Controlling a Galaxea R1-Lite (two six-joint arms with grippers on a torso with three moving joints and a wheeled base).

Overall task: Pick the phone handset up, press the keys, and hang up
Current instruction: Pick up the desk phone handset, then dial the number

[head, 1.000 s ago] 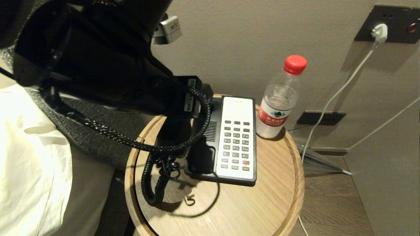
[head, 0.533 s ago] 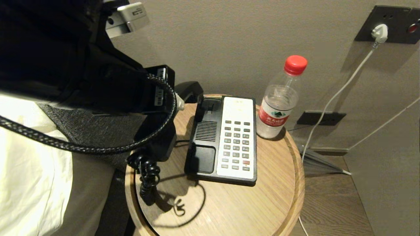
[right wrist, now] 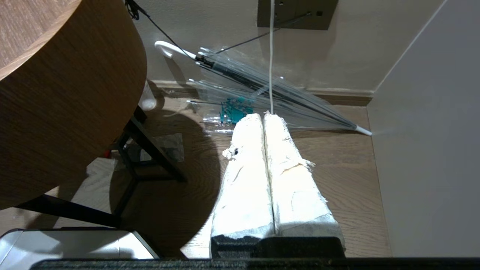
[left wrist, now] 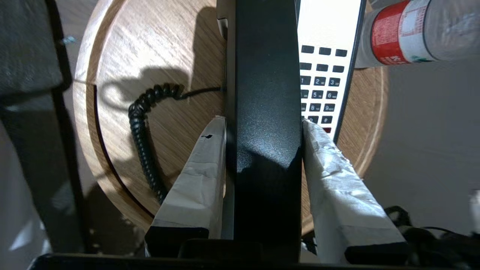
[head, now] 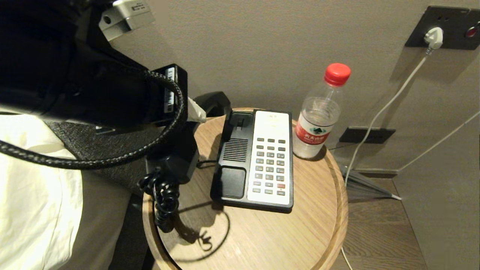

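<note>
The black phone handset [left wrist: 264, 93] is off the base and held lengthwise between the white-taped fingers [left wrist: 204, 165] of my left gripper [left wrist: 264, 122], which is shut on it. In the head view the handset [head: 176, 159] hangs over the table's left part, left of the phone base [head: 229, 180]. The base's cradle is bare. Its white keypad [head: 270, 161] faces up. The coiled cord [head: 164, 198] dangles from the handset's near end to the tabletop. My right gripper [right wrist: 263, 115] is shut on nothing and hangs low beside the table.
The phone sits on a round wooden table [head: 270, 240] with a raised rim. A water bottle with a red cap [head: 318, 116] stands right of the base. A white bed lies to the left. A folded clear umbrella [right wrist: 262, 86] and cables lie by the wall.
My left arm has carried the handset further left and a little up, away from the base. The coiled cord has been dragged left with it, and more of the cradle shows.
</note>
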